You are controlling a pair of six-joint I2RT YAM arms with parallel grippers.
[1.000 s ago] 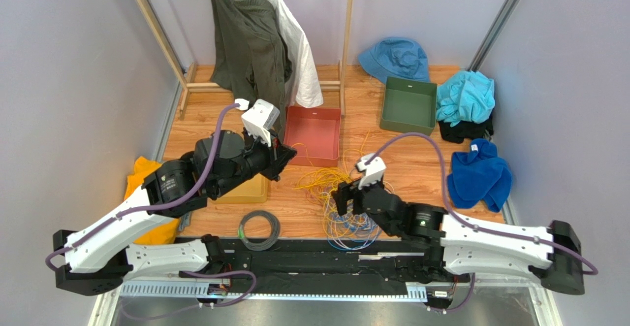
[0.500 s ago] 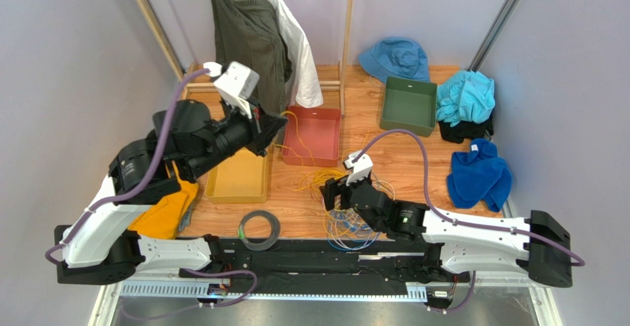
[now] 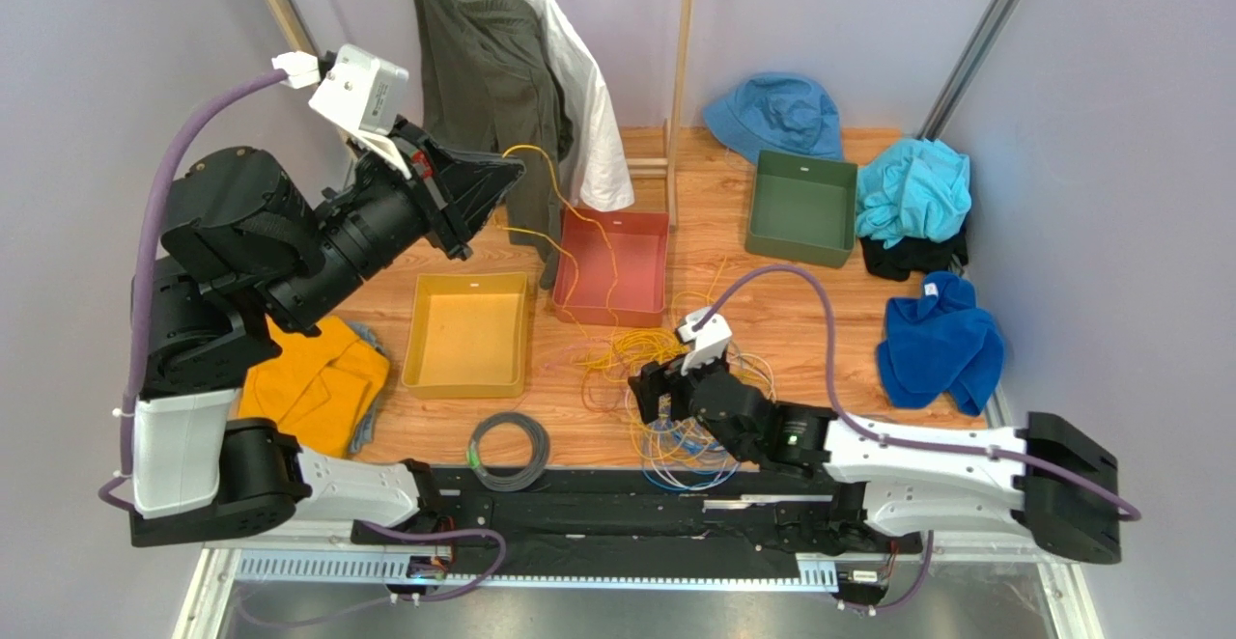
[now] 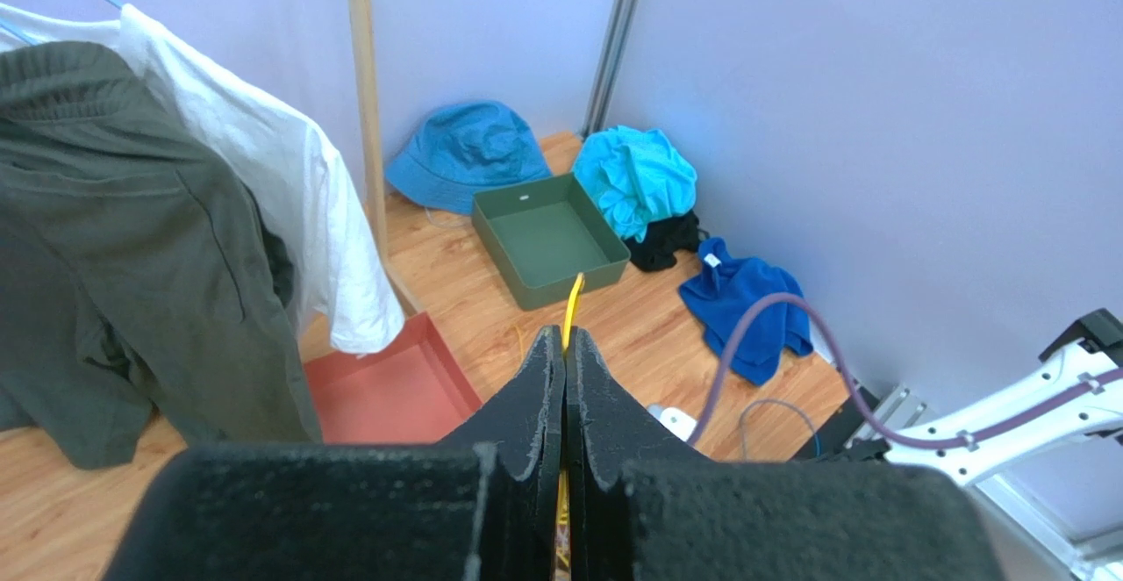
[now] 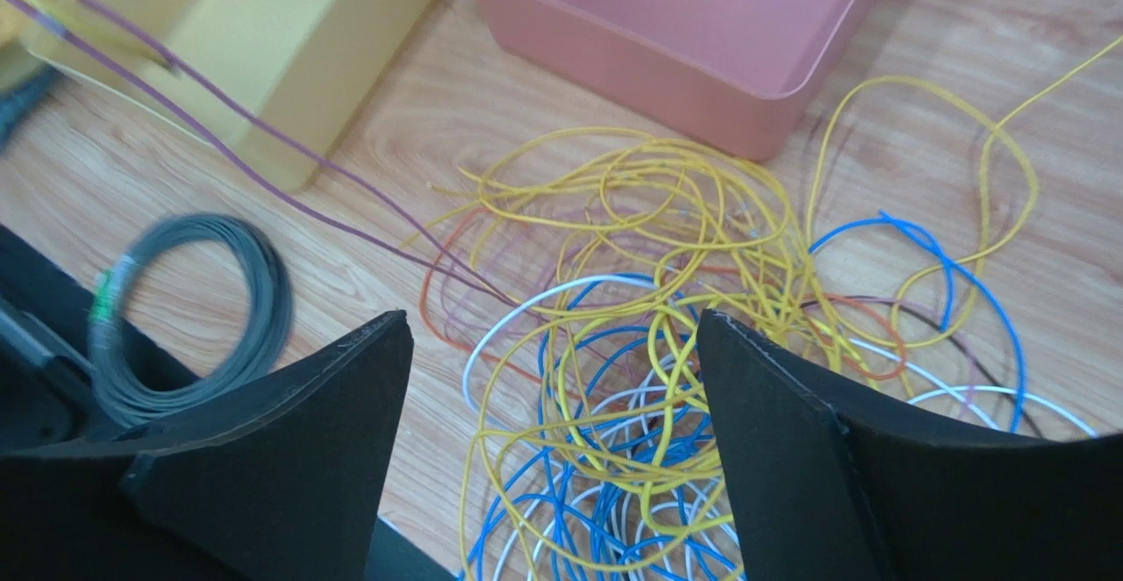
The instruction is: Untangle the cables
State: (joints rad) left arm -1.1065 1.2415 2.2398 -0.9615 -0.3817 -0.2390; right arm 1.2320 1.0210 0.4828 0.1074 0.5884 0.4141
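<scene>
Left gripper (image 3: 501, 176) is raised high, jaws pinched tight on one yellow cable (image 4: 574, 298), presumably to draw it out over the red tray (image 3: 617, 263) from the cables (image 5: 633, 239) heaped on the table (image 3: 813, 306), while right gripper (image 5: 551, 331) hovers just above them, jaws wide and empty, likely to restrain them.

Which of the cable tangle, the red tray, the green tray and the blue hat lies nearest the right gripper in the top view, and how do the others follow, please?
Measured from the right gripper:
1. cable tangle, right under and around it.
2. red tray, just beyond, slightly left.
3. green tray, farther back, to the right.
4. blue hat, at the back wall.
</scene>
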